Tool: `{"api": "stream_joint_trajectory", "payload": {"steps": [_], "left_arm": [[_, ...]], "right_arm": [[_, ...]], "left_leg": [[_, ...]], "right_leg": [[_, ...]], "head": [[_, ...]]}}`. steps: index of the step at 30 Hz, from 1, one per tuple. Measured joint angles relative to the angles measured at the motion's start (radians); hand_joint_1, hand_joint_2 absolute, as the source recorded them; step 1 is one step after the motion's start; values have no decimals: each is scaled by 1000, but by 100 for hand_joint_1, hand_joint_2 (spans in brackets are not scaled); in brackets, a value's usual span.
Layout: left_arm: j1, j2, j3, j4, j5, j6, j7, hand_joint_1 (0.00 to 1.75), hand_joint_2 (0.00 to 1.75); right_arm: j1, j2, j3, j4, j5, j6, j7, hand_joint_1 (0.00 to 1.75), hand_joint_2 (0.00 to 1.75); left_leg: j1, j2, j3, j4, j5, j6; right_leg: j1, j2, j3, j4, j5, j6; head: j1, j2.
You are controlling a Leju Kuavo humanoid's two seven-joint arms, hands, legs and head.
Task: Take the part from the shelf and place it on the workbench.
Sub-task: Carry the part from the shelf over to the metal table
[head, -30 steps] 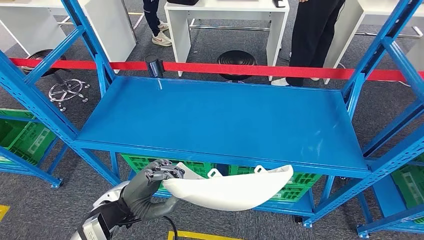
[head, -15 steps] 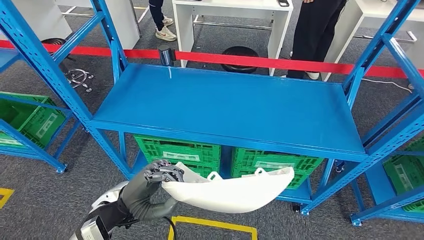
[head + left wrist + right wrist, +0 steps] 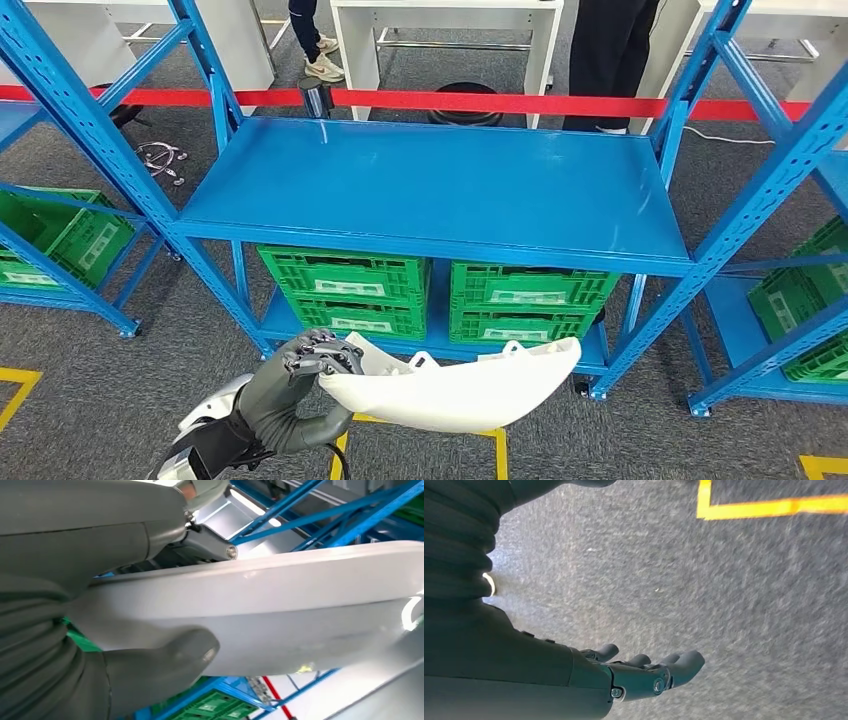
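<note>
Below shelf (image 3: 440, 190) front edge, white part (image 3: 460, 385) is held level at one end by left hand (image 3: 300, 385), fingers curled over rim, thumb (image 3: 165, 662) pressed beneath; grip judged meant for carrying to workbench. Right hand (image 3: 644, 672) hangs over floor, fingers loosely spread, nothing held. Green crates (image 3: 345, 290) stowed on lower tier; contents cannot be told.

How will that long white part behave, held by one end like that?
Probably stiff: the white part juts sideways from the left hand without visible sag. Likely light, since one end grip carries it. Its glossy curved shell may slip or twist under the fingers.
</note>
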Motion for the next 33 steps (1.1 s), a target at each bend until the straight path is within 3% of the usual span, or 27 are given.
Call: {"api": "stream_joint_trajectory", "payload": {"steps": [1, 2, 3, 5, 7, 8, 9, 11, 12, 13, 15, 16, 17, 18, 19, 20, 21, 23, 24, 26, 28, 30, 31, 32, 33], "left_arm": [[2, 1, 0, -1, -2, 0, 0, 175, 175], [4, 1, 0, -1, -4, 0, 0, 175, 175], [4, 1, 0, -2, -5, -1, 0, 175, 175], [4, 2, 0, -6, -8, -2, 0, 175, 175], [3, 2, 0, -13, -10, -3, 0, 175, 175], [3, 2, 0, -16, -10, -3, 0, 175, 175], [3, 2, 0, -18, -10, -6, 0, 175, 175], [1, 2, 0, -18, -10, -11, 0, 175, 175], [-1, 2, 0, -19, -9, -14, 0, 175, 175], [-3, 2, 0, -18, -7, -17, 0, 175, 175], [-6, 2, 0, -17, -1, -23, 0, 175, 175], [-7, 2, 0, -15, 3, -25, 0, 175, 175], [-10, 3, 0, -12, 8, -25, 0, 175, 175], [-14, 3, 0, -9, 14, -25, 0, 175, 175], [-18, 4, 0, -7, 19, -25, 0, 175, 175], [-22, 5, 0, -4, 23, -24, 0, 175, 175], [-26, 7, 0, -3, 27, -23, 0, 175, 175], [-31, 10, 0, -2, 32, -21, 0, 175, 175], [-33, 12, -1, -3, 35, -20, 0, 175, 175], [-34, 18, -2, -4, 41, -16, 0, 175, 175], [-34, 26, -5, -4, 50, -14, 0, 175, 175], [-33, 36, -8, -2, 61, -15, 0, 175, 175], [-33, 41, -9, 0, 67, -16, 0, 175, 175], [-33, 45, -11, 2, 72, -17, 1, 175, 175], [-33, 49, -12, 3, 76, -18, 1, 175, 175]], "right_arm": [[0, 0, 0, 0, 2, -12, 0, 0, 175], [1, 0, 0, 0, 4, -22, -1, 0, 175], [1, 0, 0, 0, 7, -28, -2, 0, 175], [1, 0, 0, 0, 9, -28, -7, 0, 175], [1, 1, 1, 0, 11, -26, -12, 0, 175], [1, 2, 1, 0, 9, -20, -15, 0, 175], [1, 2, 1, 0, 4, -8, -18, 0, 175], [2, 1, 0, 0, -9, 23, -26, 0, 175], [3, 1, 0, 0, -15, 36, -29, 0, 175], [5, 1, -1, 0, -20, 44, -32, 0, 175], [5, 1, -2, 0, -27, 57, -35, 0, 175], [5, 1, -4, 0, -32, 66, -37, 0, 175], [5, 0, -7, 0, -38, 78, -39, 0, 175], [6, 0, -11, 0, -43, 89, -42, 0, 175], [6, 0, -15, 0, -48, 99, -45, 0, 175], [5, 0, -19, 0, -50, 105, -49, 0, 175], [3, -1, -22, 0, -50, 108, -51, 0, 175], [-3, -1, -25, 0, -50, 110, -51, 0, 175], [-4, -2, -26, 0, -50, 111, -50, 0, 175], [1, -2, -27, 0, -49, 111, -48, 0, 175], [7, -2, -27, 0, -49, 110, -48, 0, 175], [6, -2, -27, 0, -49, 110, -48, 0, 175], [6, -1, -28, 0, -49, 109, -49, 0, 175], [7, -1, -29, 0, -49, 109, -49, 0, 175], [9, -1, -29, 0, -49, 109, -49, 0, 175]], "left_leg": [[0, 0, -7, 52, -20, -2], [0, 0, -1, 81, -15, -2], [0, -1, 21, 77, 8, -1], [-1, -2, 115, -27, 52, 9], [-6, -5, 214, -170, 40, 22], [-10, -6, 239, -212, 27, 28], [-13, -7, 244, -230, 25, 36], [-12, -4, 228, -231, 45, 53], [-10, -2, 216, -234, 59, 62], [-9, -1, 203, -236, 71, 69], [-10, 1, 172, -235, 94, 76], [-10, 5, 157, -235, 104, 76], [-10, 9, 142, -233, 115, 76], [-10, 16, 128, -231, 125, 75], [-10, 24, 116, -227, 132, 73], [-9, 32, 104, -220, 138, 70], [-11, 40, 94, -212, 141, 65], [-15, 60, 80, -196, 145, 54], [-16, 70, 77, -192, 147, 48], [-13, 81, 76, -187, 148, 34], [-9, 51, 60, -142, 110, 20], [-6, 13, 17, -29, 35, 11], [-6, 6, -4, 32, 5, 9], [-6, 2, -14, 70, -7, 10], [-6, 0, -7, 74, 0, 12]], "right_leg": [[1, 0, -16, 1, 12, 1], [1, -1, -33, 2, 25, 2], [1, -1, -49, 2, 37, 4], [1, 0, -76, 4, 60, 9], [2, 1, -88, 4, 79, 19], [2, 1, -89, 2, 88, 26], [1, 1, -89, -2, 98, 33], [-2, 2, -94, -3, 101, 47], [-3, 2, -102, 13, 75, 53], [-4, 3, -115, 48, 31, 57], [-4, 3, -146, 167, -70, 66], [-4, 3, -158, 228, -93, 69], [-4, 3, -161, 272, -89, 71], [-4, 2, -149, 285, -66, 72], [-4, -2, -121, 265, -34, 73], [-4, -12, -76, 214, -12, 73], [-2, -29, -23, 144, -10, 72], [6, -54, 50, 29, -42, 54], [10, -54, 61, 3, -57, 43], [9, -37, 55, -5, -56, 21], [7, -21, 47, -7, -43, 8], [6, -5, 33, -7, -30, 0], [7, 5, 26, -7, -25, -1], [8, 15, 20, -7, -20, -1], [9, 26, 15, -6, -16, 0]], "head": [[-3, 0], [-5, 0], [-7, 0], [-10, 0], [-11, 0], [-11, 0], [-11, 0], [-11, 0], [-8, 0], [-4, 0], [3, 0], [6, 0], [8, 0], [11, 0], [14, 0], [17, 0], [20, 0], [22, 0], [22, 0], [19, 0], [15, 0], [8, 0], [6, 0], [4, 0], [2, 0]]}}
